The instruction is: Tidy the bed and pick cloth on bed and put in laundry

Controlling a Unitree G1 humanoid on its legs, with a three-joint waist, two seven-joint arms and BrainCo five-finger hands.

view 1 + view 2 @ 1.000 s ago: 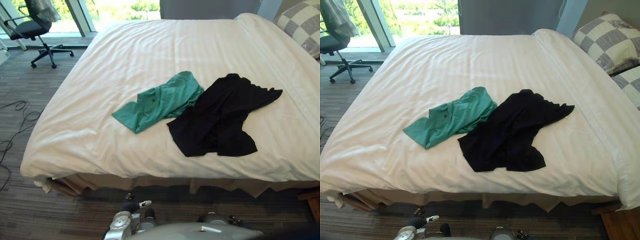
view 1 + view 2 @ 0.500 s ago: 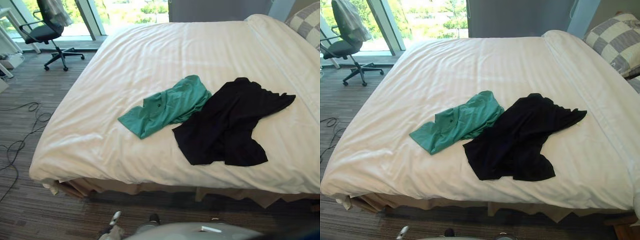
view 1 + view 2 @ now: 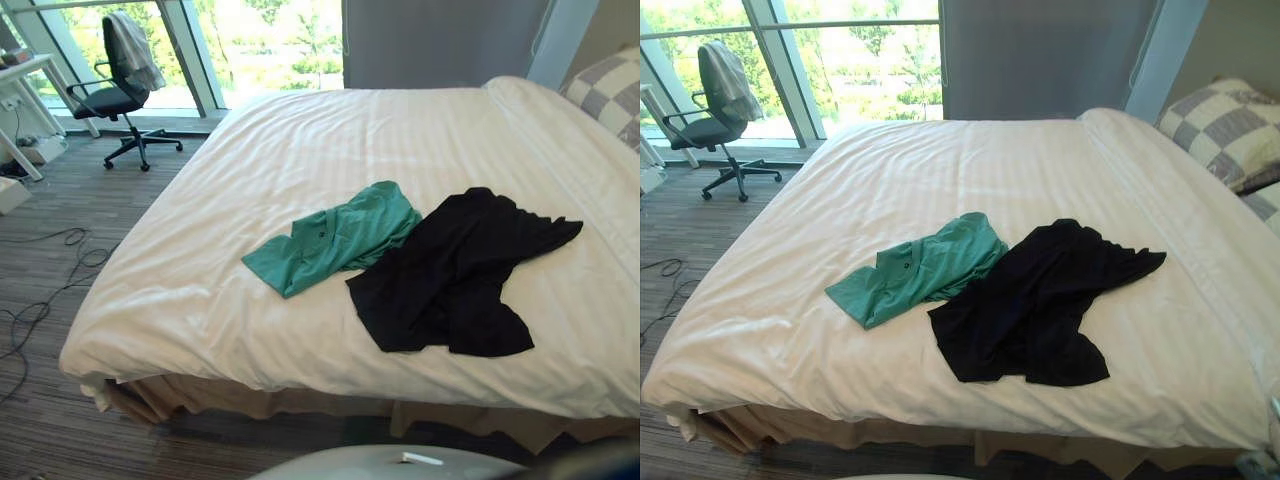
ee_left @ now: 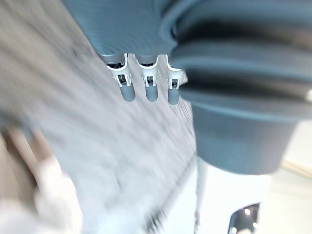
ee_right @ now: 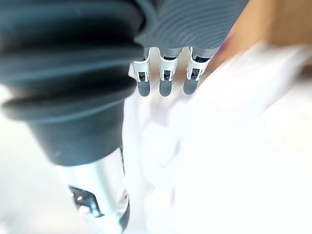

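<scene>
Left hand (image 4: pixel 148 90) and right hand (image 5: pixel 165 85) straight-fingered, empty, apart from green shirt (image 3: pixel 335 235), black cloth (image 3: pixel 455 280) on bed (image 3: pixel 300 130).

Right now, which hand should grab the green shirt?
Probably the left. The green shirt lies on the robot's left of the black cloth, which touches its right edge. The left hand and right hand both look open and empty.

Daylight comes through tall windows (image 3: pixel 860 70) behind an office chair (image 3: pixel 715 120); a grey wall (image 3: pixel 1040 60) stands beside them, dark striped carpet (image 3: pixel 80 200) below.
</scene>
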